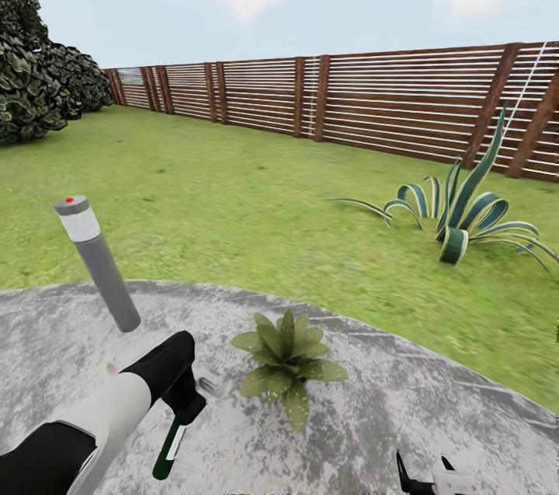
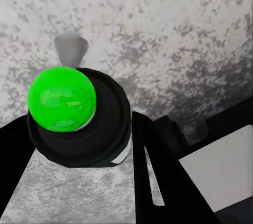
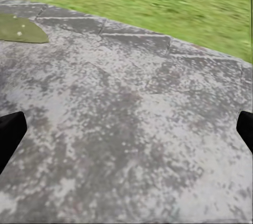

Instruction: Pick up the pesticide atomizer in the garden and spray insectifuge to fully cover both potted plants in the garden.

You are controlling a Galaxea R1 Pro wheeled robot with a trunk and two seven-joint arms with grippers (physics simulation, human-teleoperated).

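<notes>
My left gripper (image 1: 184, 406) is shut on the pesticide atomizer (image 1: 168, 446), a slim dark-green bottle with a white label that hangs tilted below the fingers, above the paved patio (image 1: 404, 409). In the left wrist view the atomizer (image 2: 100, 124) shows end-on with a bright green round tip, clamped between the black fingers (image 2: 166, 182). One potted plant (image 1: 287, 359), a low rosette of pointed green leaves, sits on the patio just right of that gripper. My right gripper (image 1: 423, 479) is low at the front, open and empty; its view has plant leaves (image 3: 21, 29) at the edge.
A grey bollard lamp (image 1: 97, 266) stands tilted at the patio's edge behind my left arm. A striped agave (image 1: 466, 215) grows on the lawn (image 1: 233, 200) at the right. A brown slatted fence (image 1: 373, 102) closes the back, with dark trees (image 1: 31, 83) at far left.
</notes>
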